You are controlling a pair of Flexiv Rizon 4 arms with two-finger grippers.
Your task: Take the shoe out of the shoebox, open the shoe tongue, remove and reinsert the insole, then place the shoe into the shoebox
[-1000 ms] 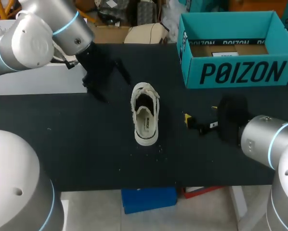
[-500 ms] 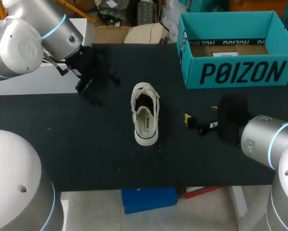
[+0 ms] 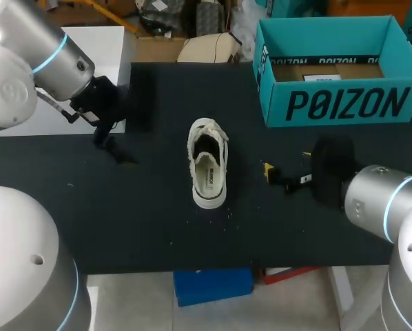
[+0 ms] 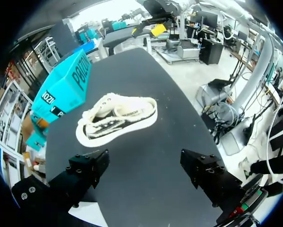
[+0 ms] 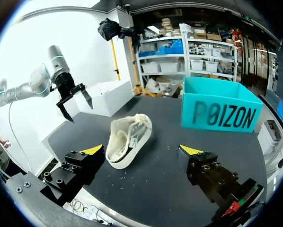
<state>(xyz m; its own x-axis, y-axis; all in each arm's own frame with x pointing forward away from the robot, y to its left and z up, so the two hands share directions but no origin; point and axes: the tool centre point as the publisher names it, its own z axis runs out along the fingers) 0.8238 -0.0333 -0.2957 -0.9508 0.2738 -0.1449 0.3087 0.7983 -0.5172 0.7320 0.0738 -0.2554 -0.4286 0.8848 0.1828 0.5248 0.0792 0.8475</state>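
Shoe (image 3: 208, 165) upright on desk (image 3: 158, 221), well ahead of left hand (image 4: 144, 161) and right hand (image 5: 141, 150); both spread apart, empty.

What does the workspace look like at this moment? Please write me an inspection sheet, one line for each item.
Surface: black table.
Job's things: white shoe stands on its sole at mid-table, outside the box; teal shoebox open at the far right corner.
Clutter: small pale specks near the shoe.
Grippers: left gripper open, empty, left of the shoe; right gripper open, empty, right of it; neither touches it.
Cables: nothing seen on the table.
Surroundings: nothing seen reaching over the table.
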